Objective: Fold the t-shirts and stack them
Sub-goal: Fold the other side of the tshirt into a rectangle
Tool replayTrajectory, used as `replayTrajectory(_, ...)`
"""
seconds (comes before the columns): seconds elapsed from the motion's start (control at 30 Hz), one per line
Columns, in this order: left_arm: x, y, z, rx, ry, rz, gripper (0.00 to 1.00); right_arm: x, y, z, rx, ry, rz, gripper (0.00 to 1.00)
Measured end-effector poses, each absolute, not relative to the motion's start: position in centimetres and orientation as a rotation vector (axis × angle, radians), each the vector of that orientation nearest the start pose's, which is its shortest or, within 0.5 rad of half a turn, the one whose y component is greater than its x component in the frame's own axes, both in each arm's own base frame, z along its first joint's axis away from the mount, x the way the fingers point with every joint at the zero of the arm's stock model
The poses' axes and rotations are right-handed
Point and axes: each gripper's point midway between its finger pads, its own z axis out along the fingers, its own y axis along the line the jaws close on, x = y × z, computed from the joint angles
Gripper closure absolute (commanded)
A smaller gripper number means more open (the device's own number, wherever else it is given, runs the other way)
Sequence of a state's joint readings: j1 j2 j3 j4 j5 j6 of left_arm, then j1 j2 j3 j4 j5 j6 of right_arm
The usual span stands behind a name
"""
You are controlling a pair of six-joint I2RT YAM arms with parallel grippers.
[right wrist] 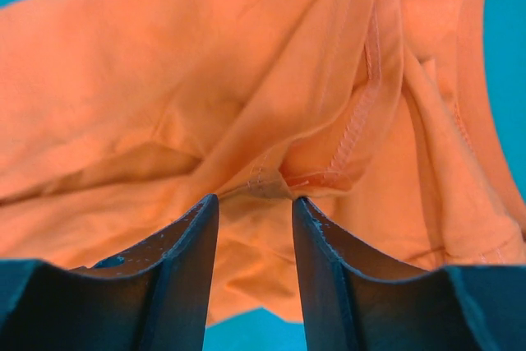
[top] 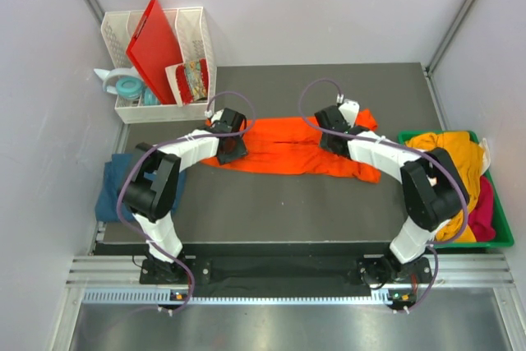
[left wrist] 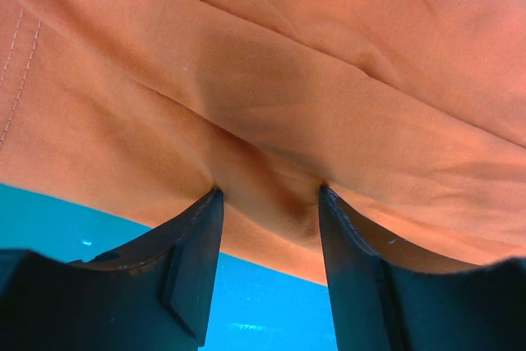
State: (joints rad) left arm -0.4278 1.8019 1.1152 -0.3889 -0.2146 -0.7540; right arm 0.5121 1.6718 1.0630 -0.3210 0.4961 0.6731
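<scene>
Starting from the left tool (left wrist: 269,195), its two fingers stand partway apart with a thick ridge of the orange t-shirt (top: 288,150) bunched between them. The cloth puckers at both tips, so it reads as a grip on the cloth. Outward from that tool the shirt runs sideways to the right tool (right wrist: 255,199). It lies as a long narrow band across the worktop (top: 279,211), with its long axis going from one tool to the other. The right tool is at the opposite end, its fingers set narrower, with a stitched hem fold just at their tips. Whether it pinches that hem or only straddles it cannot be told. Each arm is nearest its own end of the band. The coming move likely turns on that: a fold would carry one end over toward the other. On the left tool's outer side a dark teal t-shirt (top: 111,191) lies at the worktop's edge, seemingly where the stack goes.
</scene>
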Motion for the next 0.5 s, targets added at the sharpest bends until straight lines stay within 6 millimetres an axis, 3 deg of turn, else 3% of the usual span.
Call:
replayTrajectory(0.17, 36.8, -15.7, 2.6, -0.494, 2.560, -0.137, 0.45, 38.8, 13.9, 6.6, 0.386, 2.326, -0.099, 0.70)
replayTrajectory(0.37, 36.8, -15.7, 2.5, -0.493, 2.556, -0.140, 0.45, 41.4, 13.8, 6.3, 0.385, 2.320, -0.130, 0.99)
replayTrajectory(0.5, 36.7, -15.7, 2.6, -0.493, 2.544, -0.150, 0.45, 43.6, 14.8, 6.8, 0.381, 2.298, -0.115, 1.00)
